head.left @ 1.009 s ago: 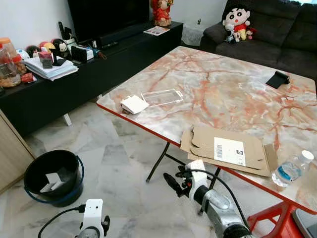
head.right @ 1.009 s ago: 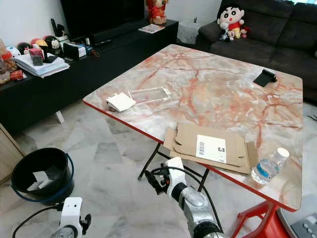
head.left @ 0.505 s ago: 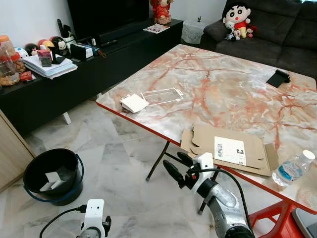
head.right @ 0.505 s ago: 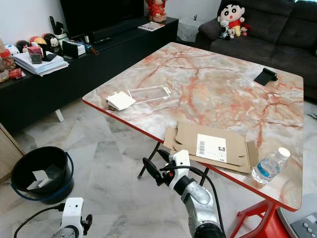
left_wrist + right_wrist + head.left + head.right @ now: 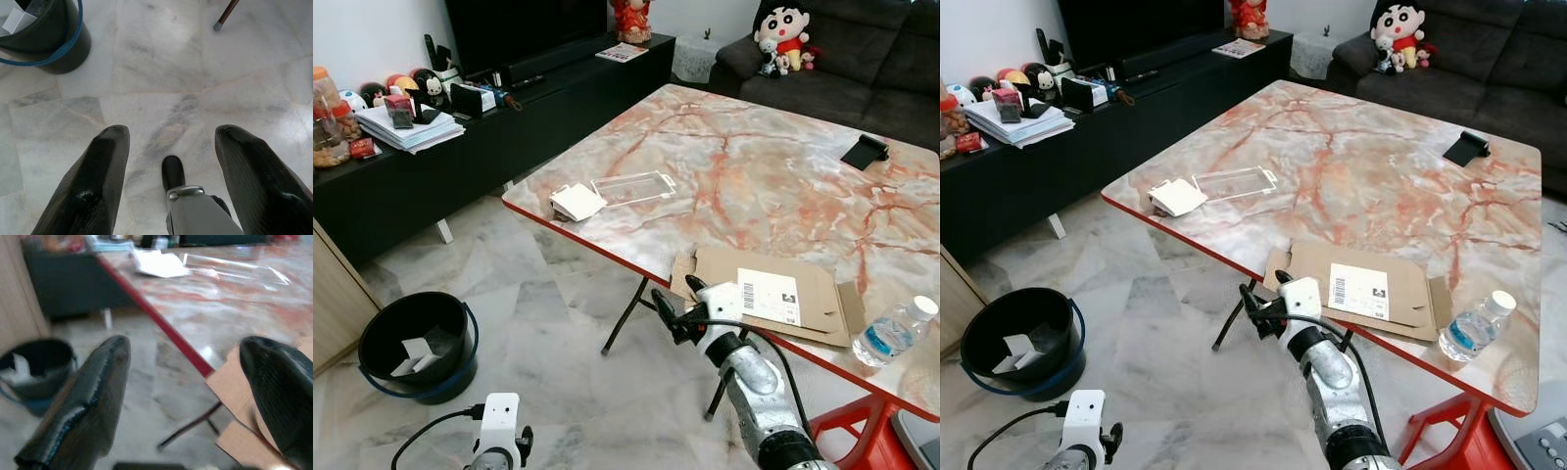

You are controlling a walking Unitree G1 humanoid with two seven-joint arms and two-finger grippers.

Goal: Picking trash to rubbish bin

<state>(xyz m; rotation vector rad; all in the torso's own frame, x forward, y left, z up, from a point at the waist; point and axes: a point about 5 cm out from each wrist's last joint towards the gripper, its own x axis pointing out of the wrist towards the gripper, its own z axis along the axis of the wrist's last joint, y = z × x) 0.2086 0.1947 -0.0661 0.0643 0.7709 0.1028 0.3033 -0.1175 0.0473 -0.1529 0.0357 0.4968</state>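
A marble-topped table [image 5: 773, 176] is shown bearing flattened cardboard [image 5: 769, 294] at its near edge, toward which the right gripper [image 5: 677, 305] is raised, spread wide and empty, while the left gripper [image 5: 168, 147], likewise parted and empty, is hung over floor near a black bin [image 5: 419, 345].

Marble table [image 5: 773, 186] with flattened cardboard [image 5: 764, 294]

Spread tool [image 5: 186, 396] beside cardboard [image 5: 254, 396], table edge [image 5: 161, 325]
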